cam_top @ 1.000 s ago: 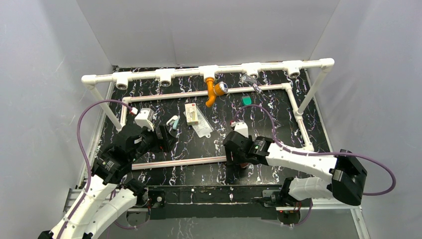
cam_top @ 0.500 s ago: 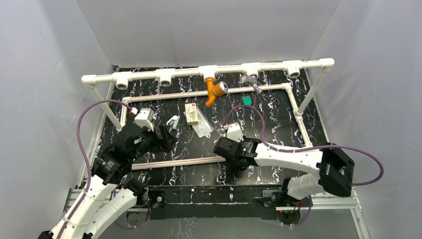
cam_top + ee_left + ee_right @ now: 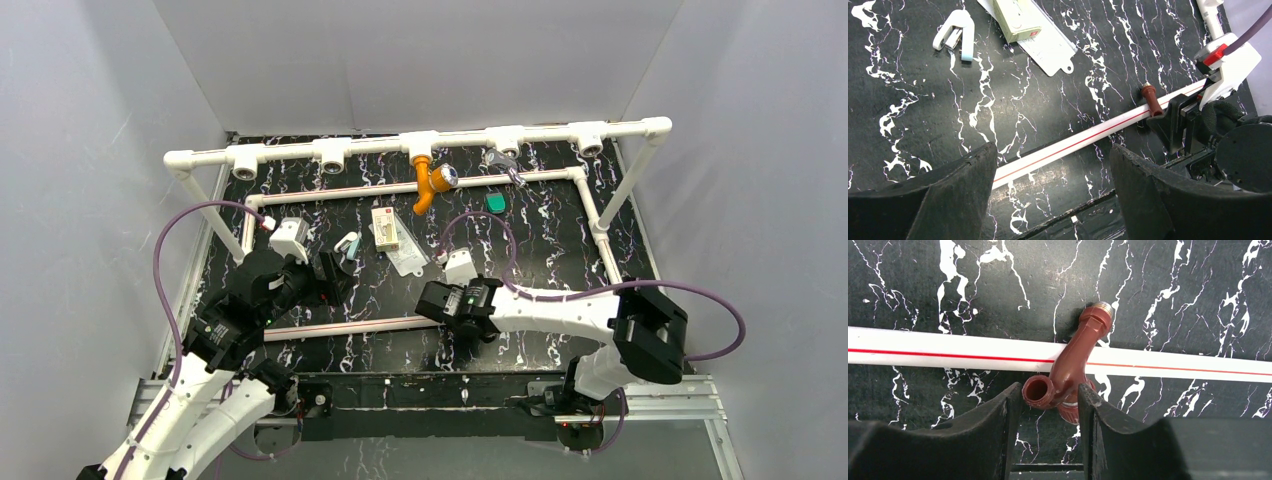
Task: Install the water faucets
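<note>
Top camera looks down from 6 o'clock, far off; both wrist cameras look down, seemingly close, sharing the red-striped pipe (image 3: 1073, 145) (image 3: 948, 352) on the bench (image 3: 560, 230).

You had 1 orange faucet (image 3: 432, 184), 1 reddish-brown faucet (image 3: 1070, 365) & 1 silver faucet, so 3 tot.; 5 white tee fittings (image 3: 331, 152); 1 green block (image 3: 495, 202); 1 cream box (image 3: 385, 228).

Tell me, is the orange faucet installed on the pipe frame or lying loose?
Installed: the orange faucet joins a tee fitting on the rear white pipe.
</note>
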